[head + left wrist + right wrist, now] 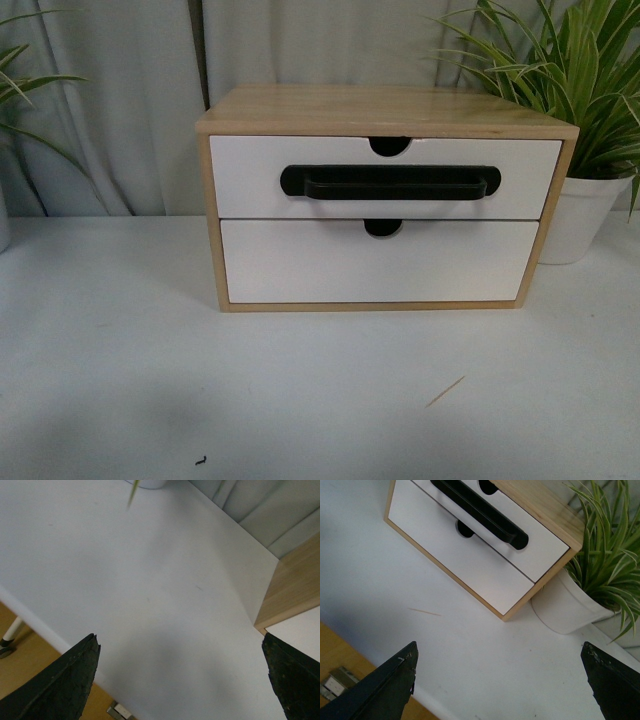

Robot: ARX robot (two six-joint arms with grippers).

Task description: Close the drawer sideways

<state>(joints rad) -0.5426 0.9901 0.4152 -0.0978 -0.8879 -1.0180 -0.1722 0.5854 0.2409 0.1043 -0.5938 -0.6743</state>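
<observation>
Front view: a light wooden two-drawer cabinet (385,108) sits on the white table (120,340), centre-far, in front of a grey curtain (110,100).

The task's thing is the upper white-fronted drawer (250,175). It is the top compartment and its face points toward the near side (toward me). Its long black bar handle (390,182) runs left-right, as does the drawer's long axis. A half-round notch is cut in its top edge. The front looks level with the cabinet frame; I cannot tell any gap from here. Below it is the plain white lower drawer front (380,265).

A white pot with a striped green plant (580,215) stands just beside the cabinet's right side. Near of the cabinet lie a thin wooden splinter (445,392) and a small black speck (201,460).

The right wrist view shows the handle obliquely and the pot's base. The left wrist view gives the cabinet's wooden left wall (295,587), bare table, and the table's near edge with brown floor beyond.

The left gripper (180,645) has its fingers wide apart with nothing between them, above bare table. The right gripper (499,650) is likewise spread and empty, well apart from the cabinet.
</observation>
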